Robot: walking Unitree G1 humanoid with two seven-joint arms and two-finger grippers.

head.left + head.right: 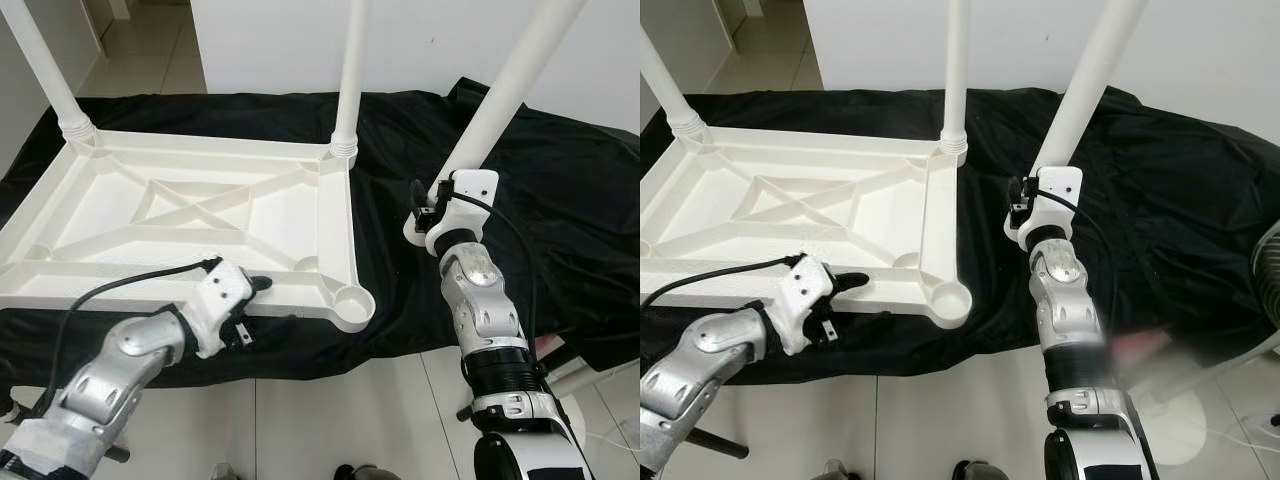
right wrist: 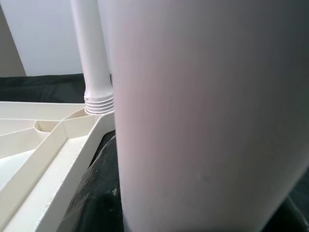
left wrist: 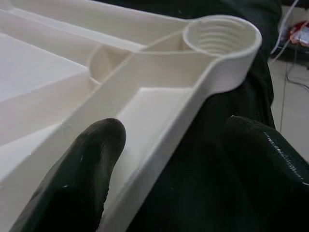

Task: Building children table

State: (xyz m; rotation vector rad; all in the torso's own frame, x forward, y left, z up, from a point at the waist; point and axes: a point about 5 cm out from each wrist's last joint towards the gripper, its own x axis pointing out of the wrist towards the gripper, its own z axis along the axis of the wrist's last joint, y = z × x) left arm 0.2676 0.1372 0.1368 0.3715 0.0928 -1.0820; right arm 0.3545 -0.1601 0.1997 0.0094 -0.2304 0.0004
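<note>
Tabletop [image 1: 190,215] lies upside down on a black cloth [image 1: 560,200], ribs up. Two legs are already screwed in at the far corners: one at 10 o'clock [image 1: 45,65], one at 12 o'clock [image 1: 347,80]. The near right socket [image 1: 352,300] is empty, its thread visible in the left wrist view.

Left gripper [image 1: 250,300] sits at the near rim, around 7 o'clock, its fingers [image 3: 82,164] straddling the rim, one inside the frame, one outside. They are open around the rim, not yet holding it.

Right gripper [image 1: 430,215], at 3 o'clock, holds the third leg [image 1: 500,90], tilted, its lower end off to the right of the tabletop, well apart from the socket. Fingers appear closed around the leg.

Step, as judged: fitting leg three. The next move calls for carrying the leg's threaded end left and toward the robot over the empty socket, uprighting it, seating it, then twisting while the left keeps the tabletop steady.
</note>
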